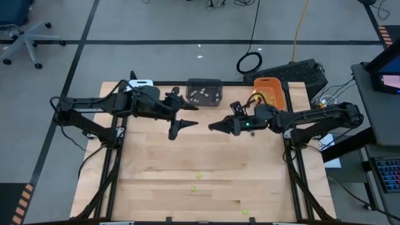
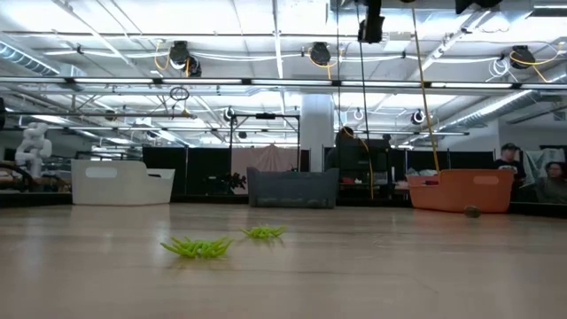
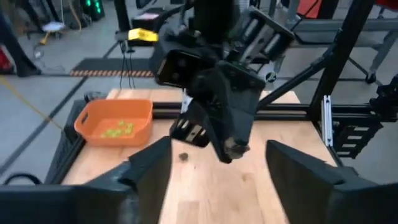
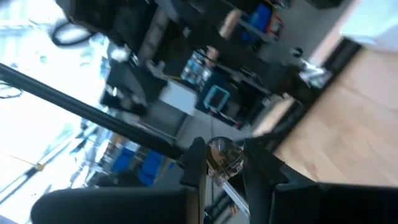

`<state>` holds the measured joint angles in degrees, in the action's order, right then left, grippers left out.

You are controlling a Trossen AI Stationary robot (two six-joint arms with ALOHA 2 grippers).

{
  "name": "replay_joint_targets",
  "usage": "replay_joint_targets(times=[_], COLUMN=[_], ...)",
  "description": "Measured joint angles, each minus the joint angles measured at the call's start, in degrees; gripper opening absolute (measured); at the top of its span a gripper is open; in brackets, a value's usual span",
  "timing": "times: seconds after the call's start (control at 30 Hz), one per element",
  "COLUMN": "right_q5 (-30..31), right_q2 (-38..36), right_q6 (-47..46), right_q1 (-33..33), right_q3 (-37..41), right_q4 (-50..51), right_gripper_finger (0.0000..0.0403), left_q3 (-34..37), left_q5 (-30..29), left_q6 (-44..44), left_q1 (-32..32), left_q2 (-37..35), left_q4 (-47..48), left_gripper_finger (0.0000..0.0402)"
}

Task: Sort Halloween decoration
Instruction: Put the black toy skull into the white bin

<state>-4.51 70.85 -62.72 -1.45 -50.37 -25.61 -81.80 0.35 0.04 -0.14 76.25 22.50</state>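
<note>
Lime green pieces (image 2: 198, 247) of the Halloween decoration are lying loose on the table (image 1: 162, 169), toward its near edge; the low view is showing two spidery green clumps close together, and the high view is showing a further green piece (image 1: 245, 212) nearer the front right. A small dark piece (image 3: 184, 157) is sitting on the wood beside the orange tray (image 1: 273, 92).

The orange tray is standing at the table's far right corner and is holding a scatter of lime green pieces (image 3: 117, 129). The dark grey tray (image 1: 205, 91) is standing at the far edge, between the two arms, and is holding pale beige-grey pieces (image 1: 201, 94). The white tray (image 2: 121, 182) is standing at the far left; its contents are hidden from every view.

The right gripper (image 4: 222, 163) is hovering above the table's middle-right, just in front of the orange tray, and its fingers (image 4: 194, 165) are pinching a small dark brownish, rounded piece (image 4: 224, 155) between their tips. The left gripper (image 1: 187, 115) is hovering in front of the dark grey tray, facing the right gripper, with its fingers (image 3: 146, 168) spread wide apart and holding nothing.
</note>
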Motion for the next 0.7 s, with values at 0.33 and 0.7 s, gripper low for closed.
replay_joint_targets(times=[0.33, 0.7], right_q5=[0.0, 0.0], right_q2=[0.0, 0.0], right_q6=[0.0, 0.0], right_q1=[2.73, 2.99], right_q3=[0.02, 0.02], right_q4=[-4.91, -6.03], right_gripper_finger=[0.0054, 0.0056], left_q3=[0.0, -0.02], left_q5=[0.08, -0.53], left_q6=[6.69, 6.74], left_q1=[-1.23, -2.24], left_q2=[5.63, 8.82], left_q4=[-6.68, -11.68], left_gripper_finger=[0.0299, 0.0297])
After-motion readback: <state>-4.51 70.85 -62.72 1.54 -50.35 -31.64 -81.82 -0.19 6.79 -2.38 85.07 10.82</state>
